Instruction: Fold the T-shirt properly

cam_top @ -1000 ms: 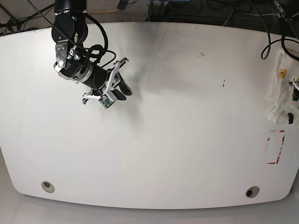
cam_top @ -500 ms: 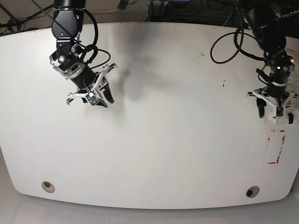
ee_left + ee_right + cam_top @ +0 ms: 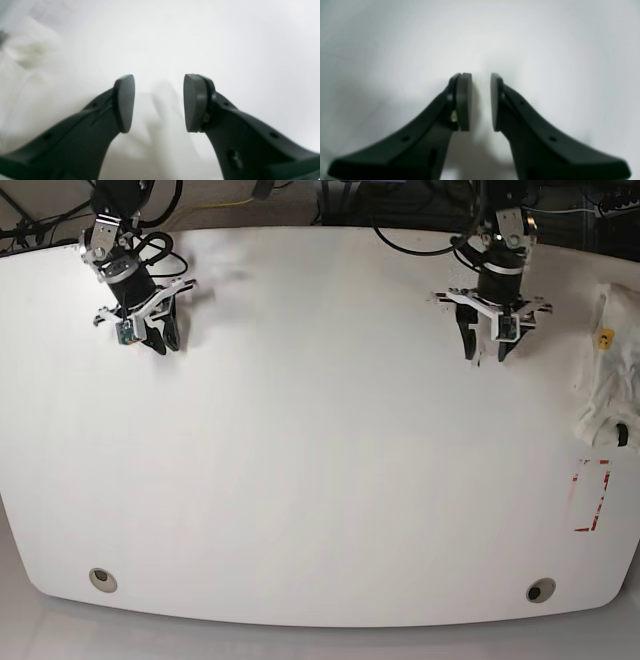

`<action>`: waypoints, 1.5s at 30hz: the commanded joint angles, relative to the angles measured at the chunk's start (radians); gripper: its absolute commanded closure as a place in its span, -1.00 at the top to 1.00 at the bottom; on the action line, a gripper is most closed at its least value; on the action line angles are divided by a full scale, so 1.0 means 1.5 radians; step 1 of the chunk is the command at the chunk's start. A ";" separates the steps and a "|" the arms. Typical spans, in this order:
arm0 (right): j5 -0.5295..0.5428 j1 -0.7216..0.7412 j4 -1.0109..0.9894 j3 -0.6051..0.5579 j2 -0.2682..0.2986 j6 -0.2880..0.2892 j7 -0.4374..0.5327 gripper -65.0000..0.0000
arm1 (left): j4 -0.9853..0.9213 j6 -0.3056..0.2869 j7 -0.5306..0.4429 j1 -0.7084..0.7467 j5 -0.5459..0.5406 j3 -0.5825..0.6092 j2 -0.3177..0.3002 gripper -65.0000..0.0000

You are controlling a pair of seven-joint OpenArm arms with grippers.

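Note:
The white T-shirt (image 3: 608,380) lies crumpled at the table's right edge, with a small yellow patch (image 3: 604,337) and a black label (image 3: 622,435) showing. My left gripper (image 3: 487,348) hangs open and empty over bare table, well left of the shirt. In the left wrist view the left gripper (image 3: 158,102) has its jaws wide apart, with blurred pale cloth-like folds (image 3: 27,65) at the left. My right gripper (image 3: 160,338) is at the far left over bare table. In the right wrist view the right gripper (image 3: 480,101) shows a narrow gap and holds nothing.
The white table (image 3: 320,480) has a red rectangular marking (image 3: 590,495) near its right edge and two round holes (image 3: 102,580) (image 3: 540,591) near the front edge. Dark cables (image 3: 400,205) run behind the far edge.
The left arm has moved from over the shirt at the right edge to the far middle-right. The right arm has moved toward the far edge and left. The shirt shows uncovered again.

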 commanded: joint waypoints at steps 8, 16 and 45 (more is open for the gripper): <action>0.154 -0.210 0.087 0.039 -0.009 0.006 0.027 -0.62 | 0.192 0.003 -0.026 0.296 -0.011 0.105 0.045 -0.12; 0.154 -0.381 0.113 0.034 -0.080 0.006 0.099 -0.62 | 0.227 0.004 -0.027 0.479 -0.011 0.128 0.045 -0.26; 0.014 -0.226 -0.522 -0.074 -0.061 -0.029 0.265 -0.62 | -0.562 0.005 -0.085 0.179 -0.100 0.188 -0.085 -0.35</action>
